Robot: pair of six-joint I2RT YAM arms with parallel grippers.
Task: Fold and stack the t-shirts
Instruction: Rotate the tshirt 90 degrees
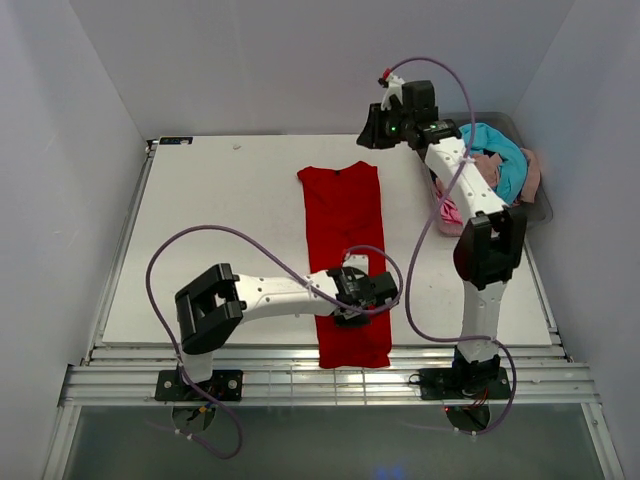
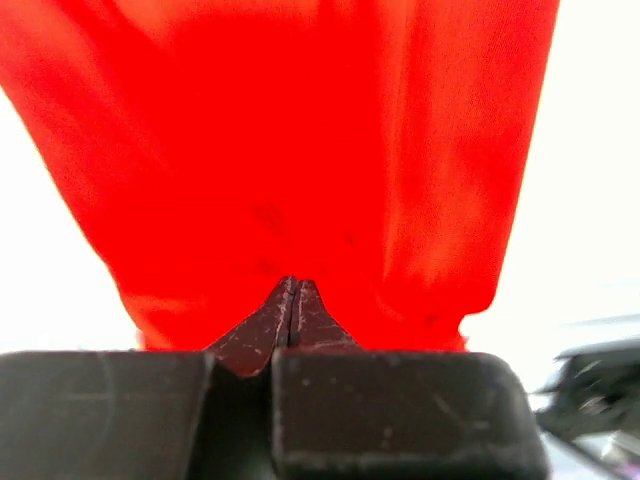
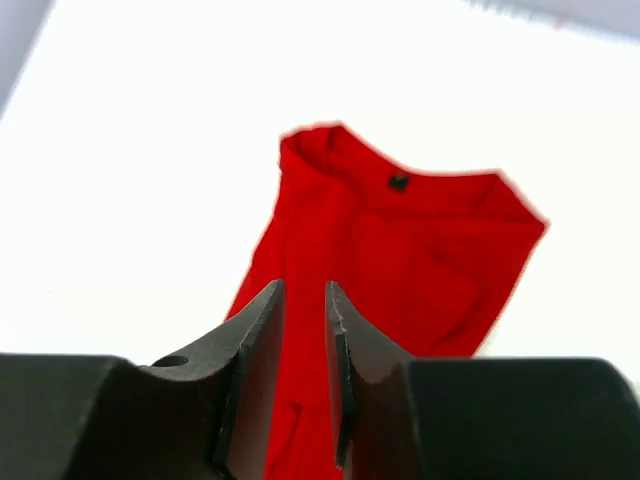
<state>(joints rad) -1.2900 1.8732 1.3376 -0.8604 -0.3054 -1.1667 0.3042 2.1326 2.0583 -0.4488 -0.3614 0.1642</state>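
The red t-shirt (image 1: 340,210) lies flat on the white table (image 1: 220,230), folded into a long narrow strip with its collar at the far end. My left gripper (image 1: 388,292) is low over the middle of the strip's width, near its front end. In the left wrist view its jaws (image 2: 293,287) are pressed together against the red cloth (image 2: 300,150), and no cloth shows between them. My right gripper (image 1: 375,128) hangs above the table's far edge, beyond the collar. Its jaws (image 3: 305,287) stand a little apart and empty, with the red t-shirt (image 3: 400,250) below them.
A clear grey bin (image 1: 540,205) stands at the back right, behind the right arm. It holds a turquoise t-shirt (image 1: 500,155), a dusty pink one (image 1: 485,172) and a bright pink one (image 1: 450,212). White walls close in the table on three sides.
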